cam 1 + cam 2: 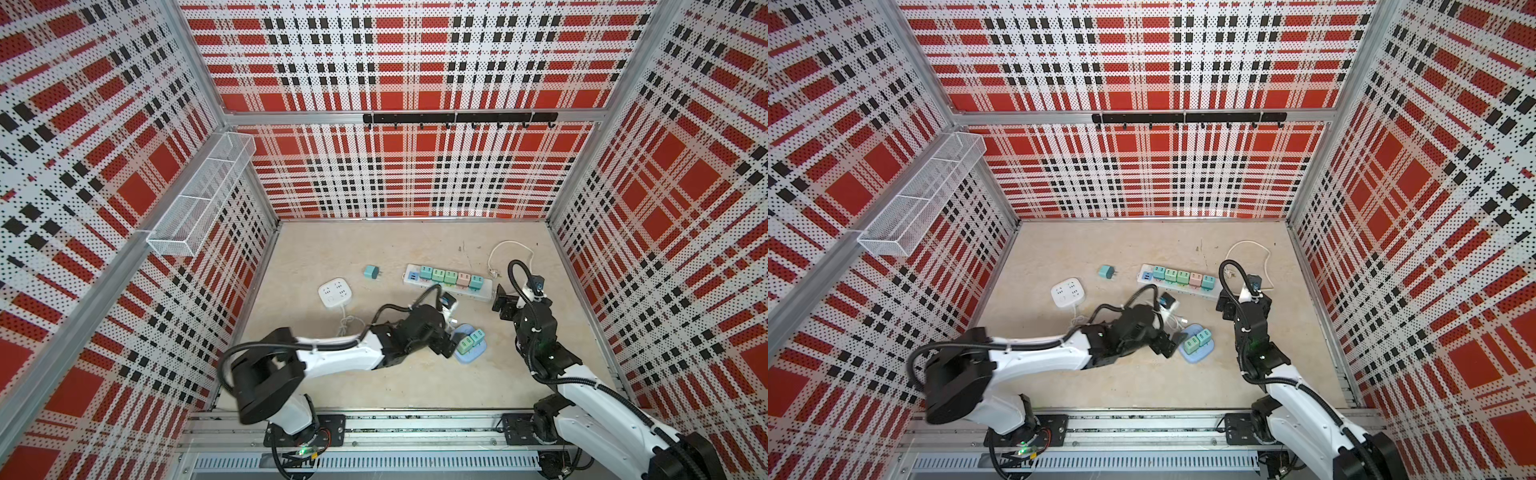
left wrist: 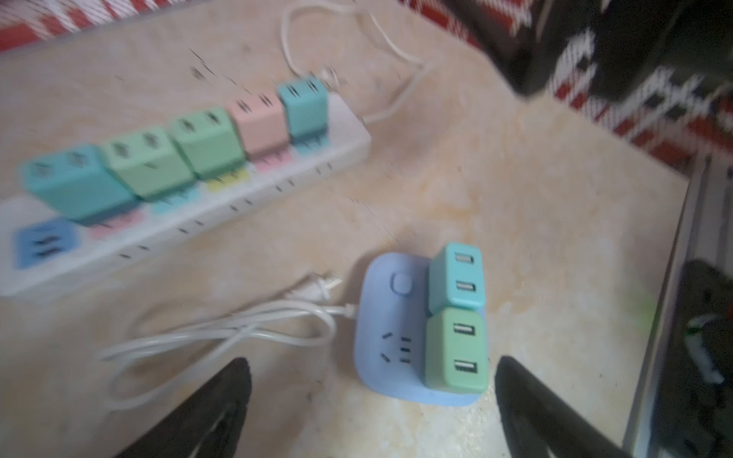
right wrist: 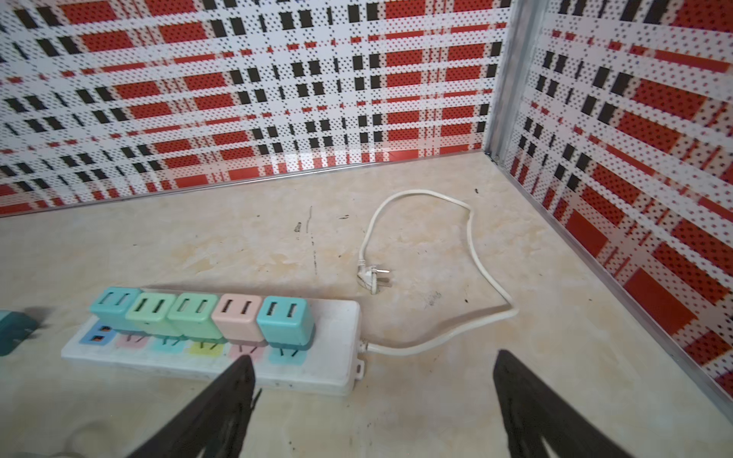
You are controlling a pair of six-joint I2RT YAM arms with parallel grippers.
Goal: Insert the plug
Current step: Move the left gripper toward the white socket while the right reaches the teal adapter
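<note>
A green plug (image 2: pixel 456 349) and a teal plug (image 2: pixel 456 277) stand side by side in the small blue socket base (image 2: pixel 380 317), which shows in both top views (image 1: pixel 469 356) (image 1: pixel 1200 358). My left gripper (image 2: pixel 371 361) (image 1: pixel 449 343) hovers over that base, open, its fingers apart on either side of the green plug and touching nothing. A loose teal plug (image 1: pixel 371 272) (image 1: pixel 1106 272) lies alone on the table farther back. My right gripper (image 3: pixel 373 355) (image 1: pixel 500 301) is open and empty by the cord end of the long white power strip (image 3: pixel 329 357) (image 1: pixel 482 295).
The long strip carries several coloured plugs (image 3: pixel 238 321); its cord (image 3: pixel 476 253) loops toward the back right corner. A white square socket (image 1: pixel 335 293) lies at the left with its cord. The blue base's white cord (image 2: pixel 238 329) is coiled beside it. Walls enclose the table.
</note>
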